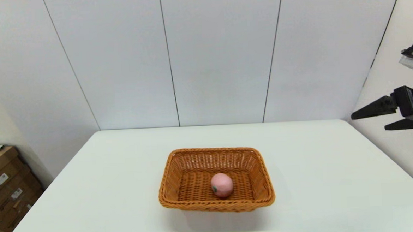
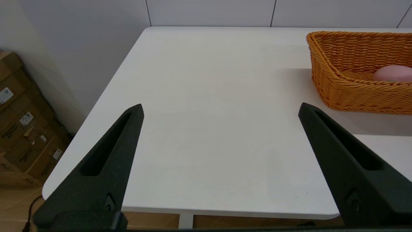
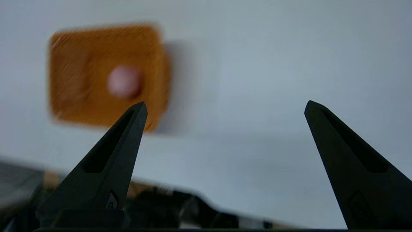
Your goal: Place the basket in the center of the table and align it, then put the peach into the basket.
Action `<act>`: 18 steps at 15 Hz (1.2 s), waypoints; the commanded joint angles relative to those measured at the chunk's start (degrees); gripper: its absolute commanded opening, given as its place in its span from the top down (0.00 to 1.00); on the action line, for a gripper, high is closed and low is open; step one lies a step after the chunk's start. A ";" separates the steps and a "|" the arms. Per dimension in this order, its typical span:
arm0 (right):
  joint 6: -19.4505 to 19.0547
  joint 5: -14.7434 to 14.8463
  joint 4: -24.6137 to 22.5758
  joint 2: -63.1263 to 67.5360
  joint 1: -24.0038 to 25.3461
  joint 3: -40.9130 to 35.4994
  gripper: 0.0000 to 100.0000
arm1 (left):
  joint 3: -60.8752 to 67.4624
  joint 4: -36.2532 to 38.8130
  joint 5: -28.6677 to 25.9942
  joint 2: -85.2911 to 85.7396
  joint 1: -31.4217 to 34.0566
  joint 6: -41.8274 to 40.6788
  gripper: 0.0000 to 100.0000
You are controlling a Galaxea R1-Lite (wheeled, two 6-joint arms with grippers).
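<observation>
The rectangular orange-brown woven wicker basket sits near the middle of the large plain white table. The small pale-pink rounded peach lies inside it, toward its near wall. Stacked brown cardboard boxes stand left of the table.

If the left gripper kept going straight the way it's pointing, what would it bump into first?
Probably just the bare table. The left gripper is open and aims along the white top; the basket with the peach sits off to one side of that line. Depth is hard to judge.
</observation>
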State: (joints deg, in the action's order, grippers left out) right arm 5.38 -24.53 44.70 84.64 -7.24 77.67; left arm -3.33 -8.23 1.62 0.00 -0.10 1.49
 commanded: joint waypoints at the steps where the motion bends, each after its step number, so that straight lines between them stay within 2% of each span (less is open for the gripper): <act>1: -1.42 -5.62 8.21 -23.20 5.57 -10.87 0.00 | -0.01 -0.03 0.05 0.09 0.01 0.09 0.00; 3: -1.51 -5.00 8.03 -31.99 5.48 -16.05 0.00 | -0.01 -0.03 0.05 0.09 0.01 0.09 0.00; 6: -1.33 -2.02 7.86 -43.42 5.48 -23.17 0.00 | -0.01 -0.03 0.05 0.09 0.01 0.27 0.00; 9: -1.42 -1.66 7.94 -52.03 5.48 -27.83 0.00 | -0.01 -0.03 0.05 0.09 0.01 0.71 0.00; 12: -1.42 1.50 6.71 -61.96 5.48 -35.65 0.00 | -0.01 -0.03 0.05 0.09 0.01 0.71 0.00; 14: -1.25 5.72 2.49 -66.01 5.48 -40.93 0.00 | -0.01 -0.03 0.05 0.09 -0.08 0.71 0.00; 16: -1.51 12.93 -4.71 -69.43 5.57 -46.64 0.00 | -0.01 -0.03 0.14 0.09 0.01 0.71 0.00; 18: -1.42 16.35 -10.95 -71.02 6.63 -51.12 0.00 | -0.01 -0.03 0.05 0.09 -0.08 0.71 0.00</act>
State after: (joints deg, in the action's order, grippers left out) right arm 3.90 -12.26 40.51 18.02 -1.54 31.74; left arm -3.33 -8.20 1.68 0.00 -0.11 2.15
